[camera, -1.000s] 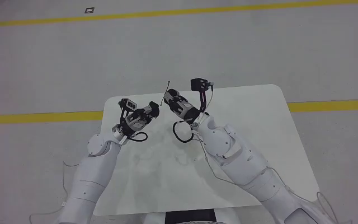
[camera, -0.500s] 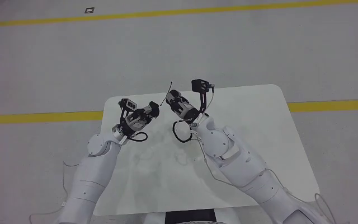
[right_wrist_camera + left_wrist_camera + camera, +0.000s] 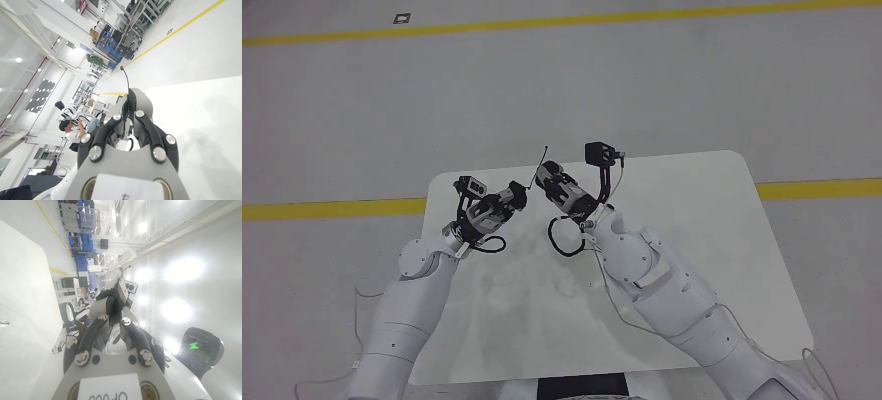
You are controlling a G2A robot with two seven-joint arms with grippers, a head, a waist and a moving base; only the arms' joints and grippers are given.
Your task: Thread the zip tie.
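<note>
Elbow and forearm of the right arm (image 3: 642, 262) have swung slightly inward, toward the left arm (image 3: 414, 275); zip tie (image 3: 541, 165) tip has shifted marginally rightward.

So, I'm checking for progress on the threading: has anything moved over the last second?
Barely. The right arm crept slightly toward the left arm, and the zip tie tilted a touch rightward. The right gripper stays shut on it; the left gripper hasn't moved.
</note>
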